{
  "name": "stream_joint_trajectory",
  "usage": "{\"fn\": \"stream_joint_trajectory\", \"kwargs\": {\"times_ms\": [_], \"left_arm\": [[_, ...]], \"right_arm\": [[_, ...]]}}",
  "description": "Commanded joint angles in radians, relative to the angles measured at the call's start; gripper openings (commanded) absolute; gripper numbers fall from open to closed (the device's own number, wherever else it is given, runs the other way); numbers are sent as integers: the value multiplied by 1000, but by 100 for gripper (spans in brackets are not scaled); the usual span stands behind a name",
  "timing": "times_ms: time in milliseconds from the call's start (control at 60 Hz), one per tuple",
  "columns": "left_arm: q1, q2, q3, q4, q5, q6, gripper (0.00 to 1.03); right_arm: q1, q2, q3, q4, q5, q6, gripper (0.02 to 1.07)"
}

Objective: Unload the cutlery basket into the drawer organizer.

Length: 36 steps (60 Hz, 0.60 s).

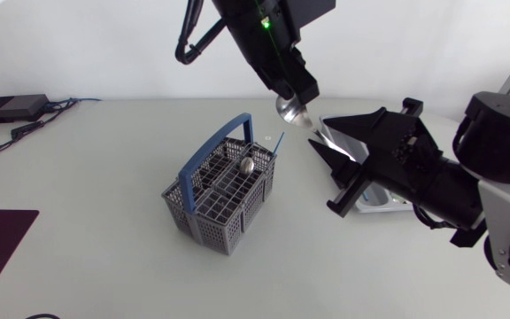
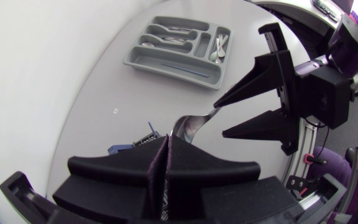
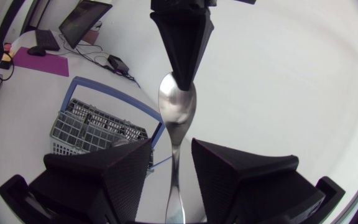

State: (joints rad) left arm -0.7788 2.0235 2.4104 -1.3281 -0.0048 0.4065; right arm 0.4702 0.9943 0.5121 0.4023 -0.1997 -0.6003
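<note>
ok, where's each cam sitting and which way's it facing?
Head: fixed above, looking down on the table; left gripper, right gripper, basket, organizer.
Left wrist: on the left arm's last link, facing past its own gripper to the right gripper and organizer.
Right wrist: on the right arm's last link, facing past its own gripper to the left gripper; basket beside.
Shared: all three show the spoon.

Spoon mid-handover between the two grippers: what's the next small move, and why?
Probably close the right gripper on the spoon handle. The left gripper pinches the spoon at its bowl, while the handle runs between the right gripper's open jaws with a gap on each side, so that end is not yet held. The left should release only afterwards.
</note>
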Motion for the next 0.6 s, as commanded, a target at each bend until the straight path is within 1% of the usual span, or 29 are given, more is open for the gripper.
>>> {"fn": "stream_joint_trajectory", "kwargs": {"times_ms": [0,83,217,267,400,500,533,583], "left_arm": [[12,34,61,-26,35,-48,6],[27,49,84,-46,69,-57,6],[36,55,87,-63,75,-57,6],[38,58,92,-68,78,-57,6],[42,64,112,-83,88,-55,6],[44,69,112,-89,94,-54,6],[46,70,112,-92,95,-54,6],[46,72,112,-94,95,-54,6]], "right_arm": [[12,47,25,38,23,-30,51],[10,83,23,66,32,-56,51],[7,101,31,69,48,-82,51],[5,104,37,69,56,-92,47],[-1,121,46,69,59,-96,46],[-1,127,51,70,60,-101,38],[-1,129,54,70,60,-101,38],[1,130,59,70,62,-105,31]]}}
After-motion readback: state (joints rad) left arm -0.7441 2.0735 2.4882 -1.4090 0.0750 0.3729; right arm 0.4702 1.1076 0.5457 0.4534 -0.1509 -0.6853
